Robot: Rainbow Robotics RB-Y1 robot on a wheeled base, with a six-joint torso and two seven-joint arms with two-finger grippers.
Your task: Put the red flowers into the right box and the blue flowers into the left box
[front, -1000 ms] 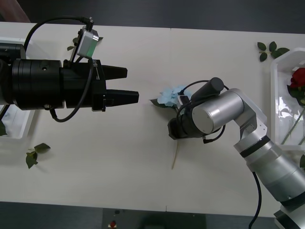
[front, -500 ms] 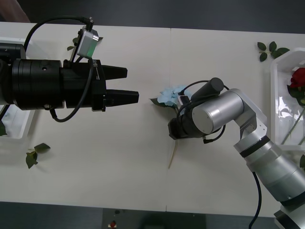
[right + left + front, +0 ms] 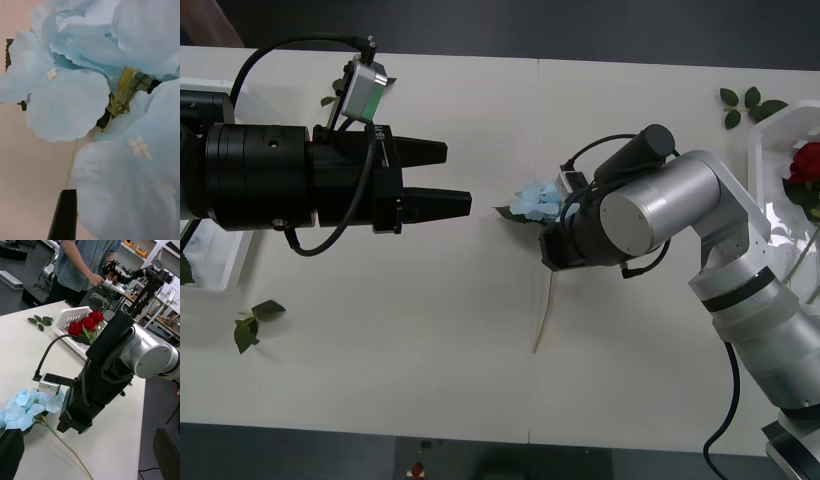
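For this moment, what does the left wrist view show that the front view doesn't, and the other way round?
Left wrist view only: three red flowers bunched in the right box, seen from the side.

Front view only: the left gripper hanging over the table left of centre with its fingers apart, a leaf sprig near the table's left front, and the blue flower's full stem.

Both: the blue flower on the table and the right gripper down at it.

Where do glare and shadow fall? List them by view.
Front view: table evenly lit, soft sheen on the right arm's silver casing. Left wrist view: stronger highlights on that casing. Right wrist view: shadow pockets between the blue flower's petals.
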